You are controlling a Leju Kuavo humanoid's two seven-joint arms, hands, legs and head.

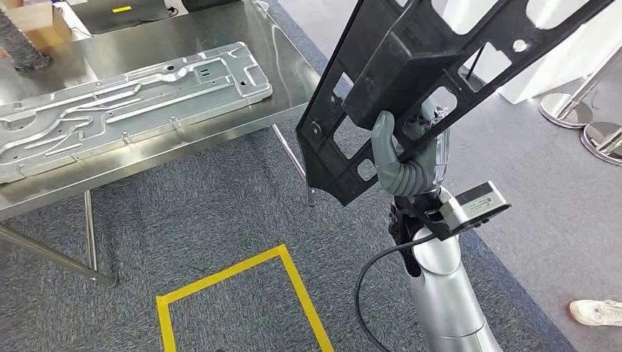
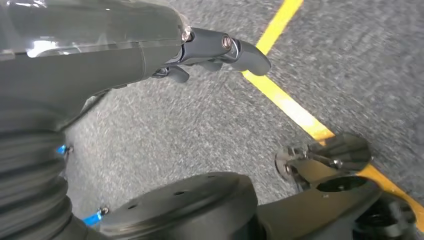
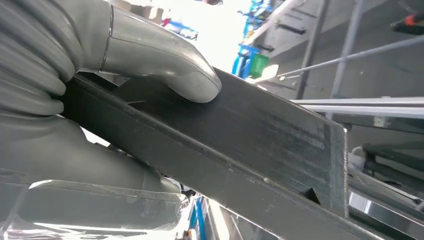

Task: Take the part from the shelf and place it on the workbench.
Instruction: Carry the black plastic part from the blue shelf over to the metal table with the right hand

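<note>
A large black frame part (image 1: pixel 411 73) with cut-out windows is held up in the air at the right of the head view, tilted. My right hand (image 1: pixel 400 158) grips its lower middle from beneath, thumb over the front. The right wrist view has the grey thumb (image 3: pixel 170 60) pressed on the black part (image 3: pixel 240 145). The steel workbench (image 1: pixel 220 136) stands at the upper left, apart from the part. My left hand (image 2: pixel 200 50) hangs over grey carpet, fingers open and nearly straight with nothing in them.
A long silver stamped metal panel (image 1: pixel 125 99) lies on the workbench. Yellow tape (image 1: pixel 235 275) marks a box on the carpet in front of it. Chrome stanchion bases (image 1: pixel 579 121) stand at the right. A person's white shoe (image 1: pixel 595 312) is at the bottom right.
</note>
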